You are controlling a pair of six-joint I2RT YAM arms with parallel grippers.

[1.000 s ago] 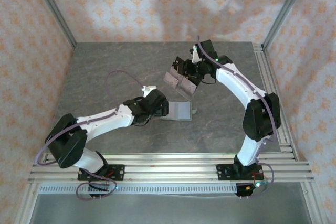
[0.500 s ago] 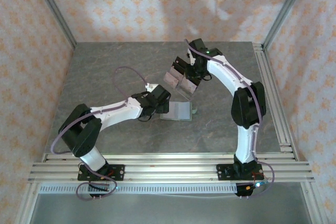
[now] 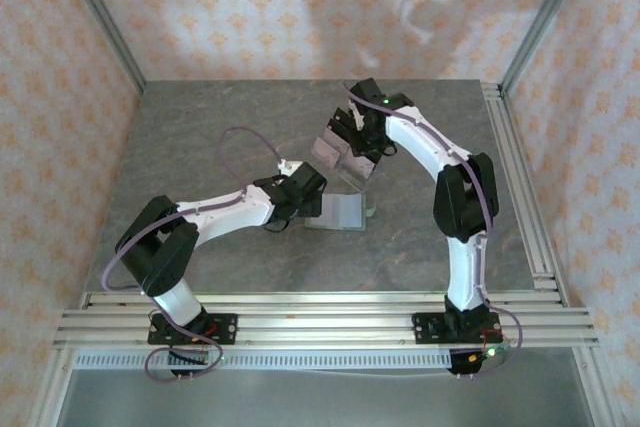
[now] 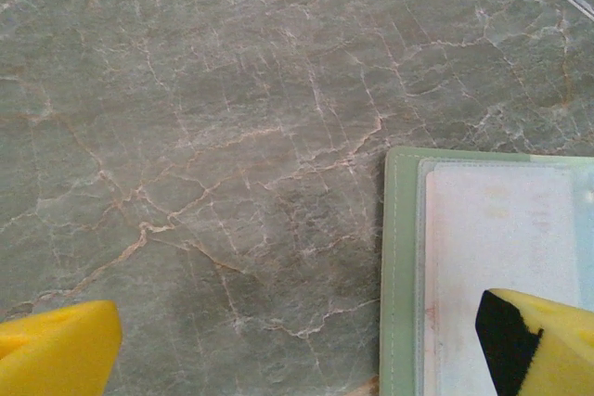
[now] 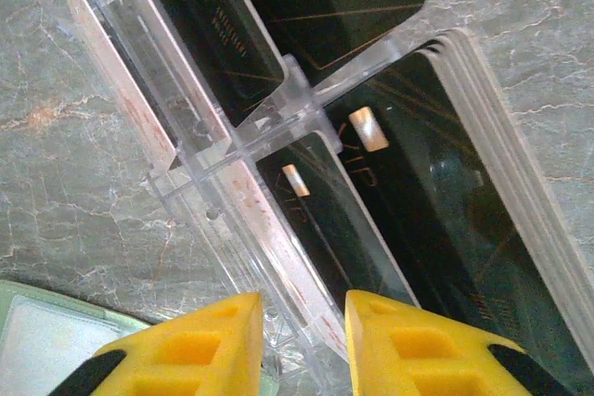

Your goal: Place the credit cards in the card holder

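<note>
The card holder (image 3: 338, 212) lies opened flat on the table, sage green, with a pale card face (image 4: 501, 229) showing inside its stitched border (image 4: 399, 275). My left gripper (image 4: 302, 350) hovers open over the holder's left edge, one fingertip (image 4: 543, 340) above the pale face. A pale pinkish credit card (image 5: 269, 229) stands on edge in a slot of the clear stand (image 3: 345, 152). My right gripper (image 5: 302, 350) is open, its yellow fingers (image 5: 186, 354) either side of that card's near end with gaps left. The right gripper (image 3: 357, 135) sits at the stand's top.
The clear stand (image 5: 223, 150) also holds several black cards (image 5: 418, 201) in its compartments. A corner of the green holder (image 5: 37, 336) lies just below the stand. An aluminium rail (image 3: 520, 177) runs along the table's right side, and patterned walls enclose the space.
The right arm has swung left and brought its gripper down onto the stand, and its jaws have narrowed. The left arm's elbow shifted right; its gripper stays open by the holder.
</note>
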